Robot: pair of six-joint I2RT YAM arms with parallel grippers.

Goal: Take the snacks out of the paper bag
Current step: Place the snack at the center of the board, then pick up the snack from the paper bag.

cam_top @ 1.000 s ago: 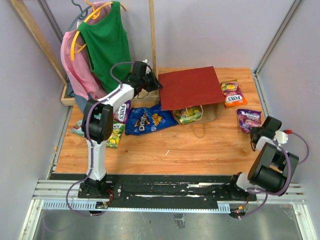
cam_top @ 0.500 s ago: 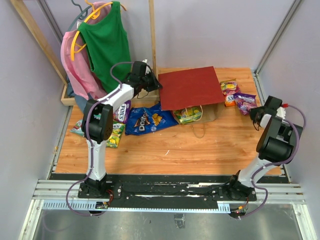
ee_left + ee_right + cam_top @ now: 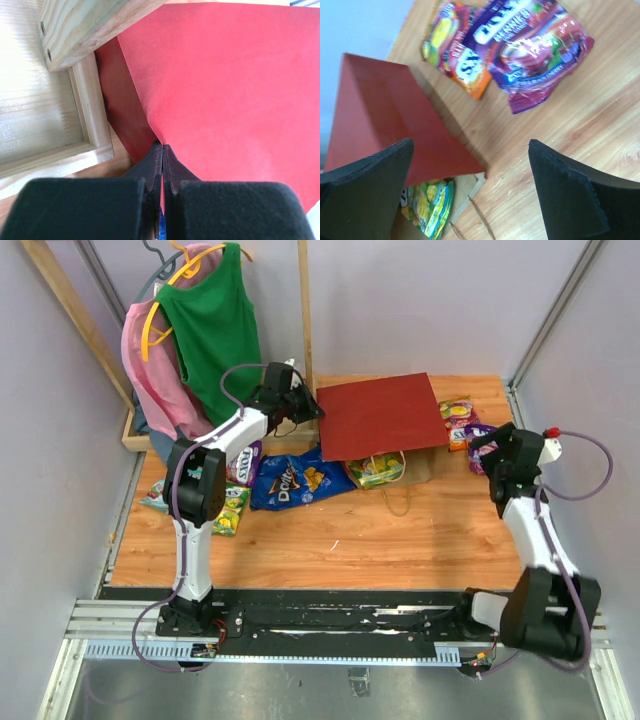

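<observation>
The left claw (image 3: 162, 150) is clamping the red paper bag (image 3: 225, 90); the right claw (image 3: 470, 155) is hovering, fingers apart, near a purple candy packet (image 3: 540, 55).

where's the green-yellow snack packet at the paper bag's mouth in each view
Top external: centre, glossy green-yellow packet at the open mouth of the red paper bag.
Left wrist: not in it.
Right wrist: bottom left, under the bag's red side.
Shared landmark: the red bag, in all three.

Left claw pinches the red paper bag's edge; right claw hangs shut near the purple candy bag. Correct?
No: the right claw hangs open near the purple candy bag, as the right wrist view shows. The left claw does pinch the edge of the red paper bag.
</observation>
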